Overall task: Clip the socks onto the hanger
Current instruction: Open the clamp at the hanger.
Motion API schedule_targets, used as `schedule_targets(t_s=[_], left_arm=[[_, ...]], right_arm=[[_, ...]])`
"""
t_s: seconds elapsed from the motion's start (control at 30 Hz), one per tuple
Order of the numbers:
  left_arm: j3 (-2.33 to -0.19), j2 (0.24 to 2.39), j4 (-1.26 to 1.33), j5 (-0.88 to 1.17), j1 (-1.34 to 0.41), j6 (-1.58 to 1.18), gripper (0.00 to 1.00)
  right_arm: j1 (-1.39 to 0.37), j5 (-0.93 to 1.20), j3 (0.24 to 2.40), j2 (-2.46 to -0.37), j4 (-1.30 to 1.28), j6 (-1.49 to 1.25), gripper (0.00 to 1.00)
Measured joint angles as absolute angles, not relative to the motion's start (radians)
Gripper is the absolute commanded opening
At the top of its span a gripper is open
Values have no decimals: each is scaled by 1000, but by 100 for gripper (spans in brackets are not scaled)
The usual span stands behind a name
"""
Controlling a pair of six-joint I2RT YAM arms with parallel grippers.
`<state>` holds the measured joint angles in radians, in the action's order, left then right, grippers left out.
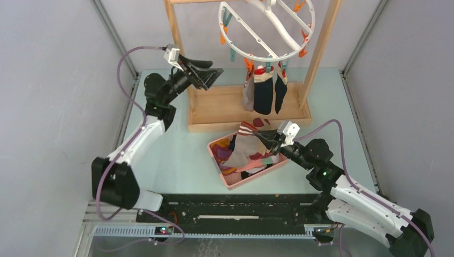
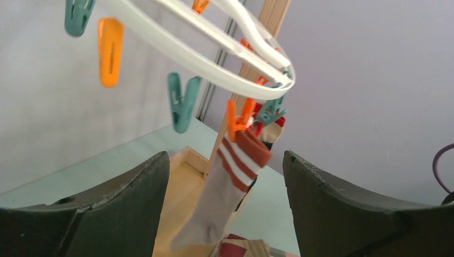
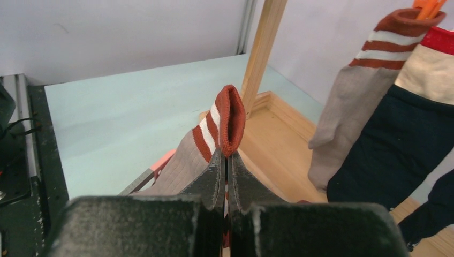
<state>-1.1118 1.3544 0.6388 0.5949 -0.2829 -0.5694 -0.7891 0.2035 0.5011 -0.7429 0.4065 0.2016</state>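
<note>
Your right gripper (image 3: 226, 160) is clamped on the rust-and-white striped cuff of a grey fabric sock (image 3: 214, 126). Its toe hangs over the pink plastic basket (image 1: 218, 165). Your left gripper (image 2: 225, 158), jaws apart, hovers at 8 o'clock of the white plastic ring hanger (image 1: 266, 58), whose top is cut off.

Pink basket (image 1: 217, 163) before wooden rack (image 1: 219, 107)
</note>
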Motion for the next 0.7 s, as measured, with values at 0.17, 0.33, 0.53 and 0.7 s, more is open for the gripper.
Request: schedule_targets(t_s=[0.17, 0.33, 0.53, 0.7], left_arm=[[-1148, 1492, 702, 665, -254, -630, 78], [-1110, 1481, 772, 659, -255, -637, 77], [-904, 1233, 722, 528, -255, -548, 78], [-747, 962, 668, 394, -255, -477, 79]], right_arm=[[-758, 187, 522, -790, 441, 166, 0], [-757, 114, 685, -962, 459, 109, 0], [-816, -61, 881, -1168, 490, 99, 0], [-907, -258, 1011, -1367, 574, 128, 0]])
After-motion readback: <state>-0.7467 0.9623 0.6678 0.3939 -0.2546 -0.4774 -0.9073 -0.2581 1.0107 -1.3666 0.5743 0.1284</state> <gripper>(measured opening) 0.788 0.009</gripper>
